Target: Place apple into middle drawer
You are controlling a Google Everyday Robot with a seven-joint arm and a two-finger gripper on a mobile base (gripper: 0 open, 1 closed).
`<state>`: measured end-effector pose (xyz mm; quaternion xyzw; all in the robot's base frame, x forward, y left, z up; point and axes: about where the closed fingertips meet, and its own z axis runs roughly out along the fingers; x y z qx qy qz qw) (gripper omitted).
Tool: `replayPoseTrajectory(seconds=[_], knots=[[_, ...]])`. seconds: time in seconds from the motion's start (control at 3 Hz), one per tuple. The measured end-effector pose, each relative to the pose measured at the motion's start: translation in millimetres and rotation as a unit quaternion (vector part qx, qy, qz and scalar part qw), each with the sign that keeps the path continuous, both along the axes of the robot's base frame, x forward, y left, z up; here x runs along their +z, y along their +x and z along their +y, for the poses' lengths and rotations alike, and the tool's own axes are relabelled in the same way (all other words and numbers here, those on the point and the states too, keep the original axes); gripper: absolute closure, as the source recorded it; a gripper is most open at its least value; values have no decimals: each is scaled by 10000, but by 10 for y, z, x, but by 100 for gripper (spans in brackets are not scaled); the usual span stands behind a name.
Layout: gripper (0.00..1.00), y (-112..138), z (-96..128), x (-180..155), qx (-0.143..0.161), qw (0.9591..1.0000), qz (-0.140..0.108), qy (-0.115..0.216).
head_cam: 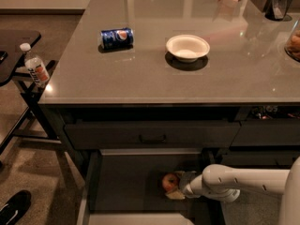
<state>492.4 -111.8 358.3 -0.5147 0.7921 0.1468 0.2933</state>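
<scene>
One black shoe lies on the floor at the bottom-left corner. Above it a small water bottle with a white cap is beside a dark side table. Next comes the grey counter. A blue soda can lies on its side there, and well to its right a white bowl sits upright. Under the counter's edge is a closed drawer front with a black bar handle. Below that the middle drawer is pulled out, its flat dark bottom in view. The apple is inside this drawer, in its right half. Just right of the apple and touching it is the claw, at the end of a white arm that reaches in level from the right. The claw is not pinching the apple, but I cannot tell whether the apple rests on the drawer bottom. At the counter's far back right stands a dark container.
</scene>
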Motion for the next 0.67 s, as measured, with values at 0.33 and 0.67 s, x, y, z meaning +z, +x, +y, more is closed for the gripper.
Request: replayPoseTrajectory(seconds=[0.33, 0.67], knots=[[0, 0, 1, 0, 0, 10000, 0, 0], [0, 0, 1, 0, 0, 10000, 0, 0]])
